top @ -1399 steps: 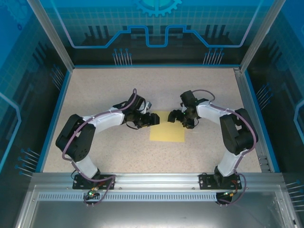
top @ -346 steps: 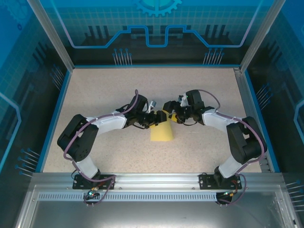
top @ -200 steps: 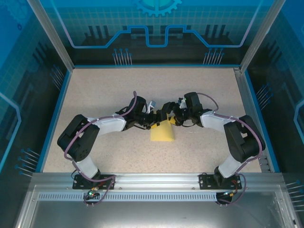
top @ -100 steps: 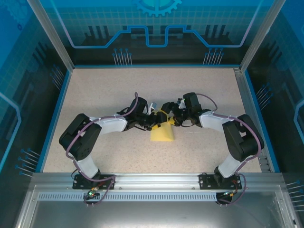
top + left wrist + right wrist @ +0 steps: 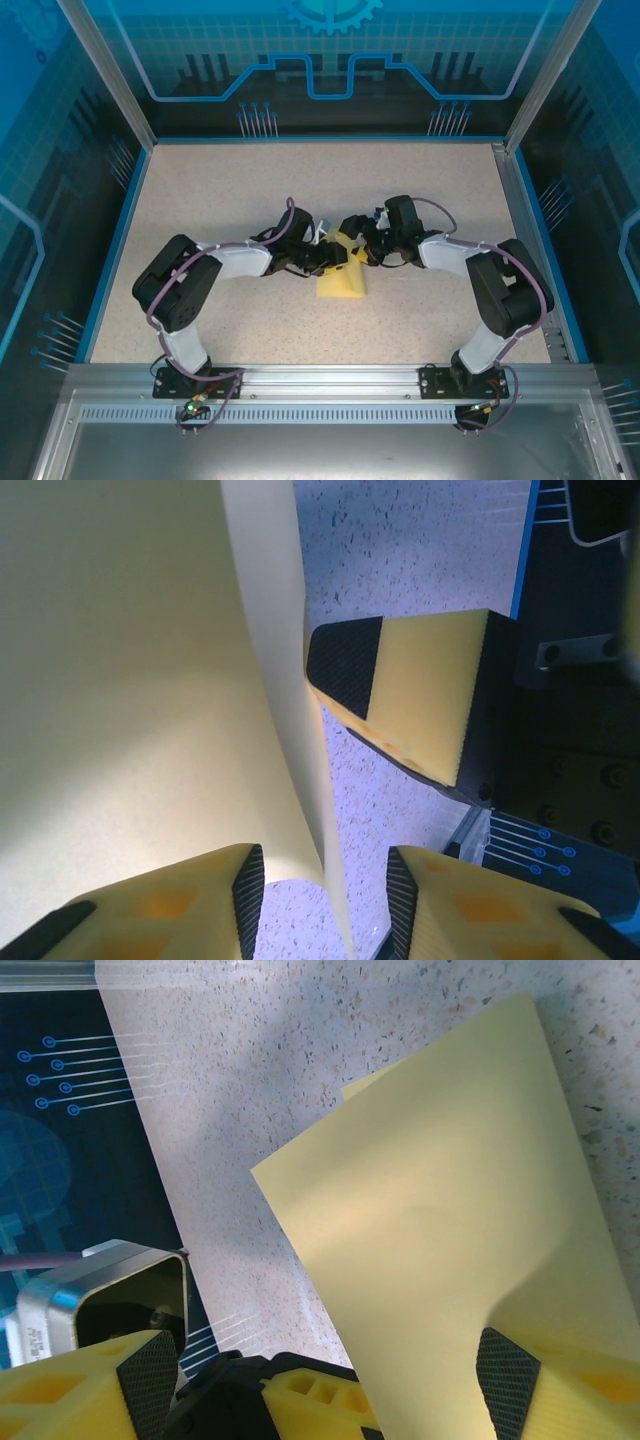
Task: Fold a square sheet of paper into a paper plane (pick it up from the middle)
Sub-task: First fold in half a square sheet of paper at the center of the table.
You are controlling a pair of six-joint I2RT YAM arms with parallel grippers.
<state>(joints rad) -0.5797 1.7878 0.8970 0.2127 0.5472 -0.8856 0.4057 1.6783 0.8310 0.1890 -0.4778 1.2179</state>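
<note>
Sheet (image 5: 341,284) is sitting mid-table. Its near half is lying flat on the table (image 5: 220,200) and its far half is curling up between the two grippers. It's plain yellow and unmarked. From the top it's reading as a narrowing wedge, and I can't make out any sharp crease.

In the left wrist view the raised part (image 5: 130,680) is bowing, with its free edge running down between the left gripper's (image 5: 325,905) fingers. Left gripper (image 5: 336,259) is standing part open with a gap on both sides of the paper, so it isn't pinching.

Right gripper (image 5: 360,249) is standing wide open. Sheet (image 5: 450,1220) is leaning on one finger (image 5: 505,1385); the other is well clear, so it's gripping nothing. One right finger (image 5: 420,705) is touching the sheet just beside the left jaws.

Room: grippers are sitting nearly tip to tip, with bare table all round and the rim (image 5: 118,250) well apart.

Hidden: grippers are covering the sheet's far edge from the top, and both wrist views are cropping the sheet.
</note>
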